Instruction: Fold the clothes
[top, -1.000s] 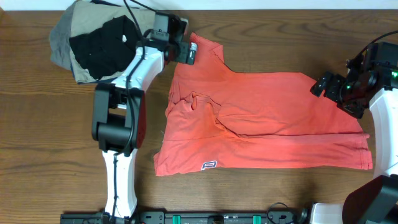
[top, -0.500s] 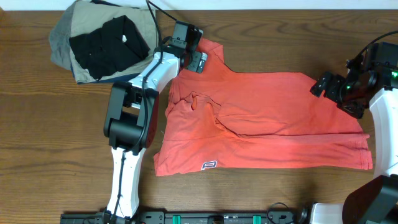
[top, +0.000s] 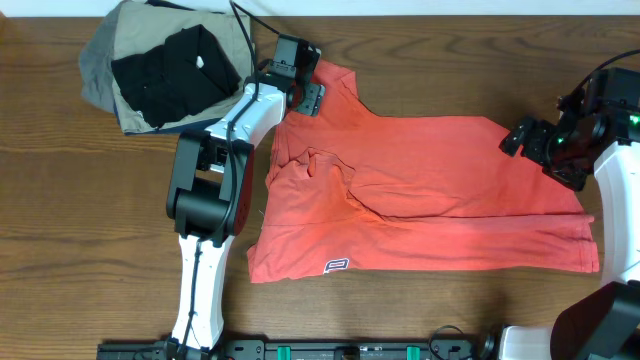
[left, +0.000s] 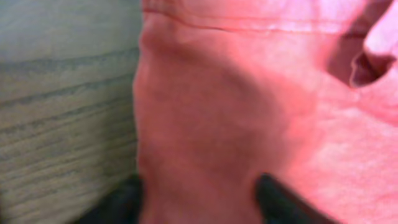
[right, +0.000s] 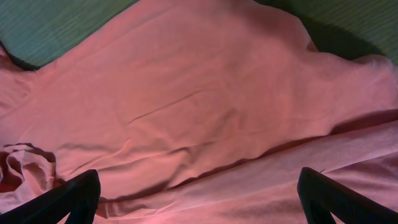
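One T-shirt sleeve between left gripper fingers.

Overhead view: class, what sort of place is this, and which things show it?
Probably a robotics lab bench, not a home: a left arm and right arm stand at a wooden table, a coral T-shirt lies spread between them, and other garments are piled at one corner.

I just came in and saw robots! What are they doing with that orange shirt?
Two robot arms are folding an orange T-shirt on the table. The left arm has its jaws either side of a top corner fold. The right arm hangs by the other end, jaws wide open.
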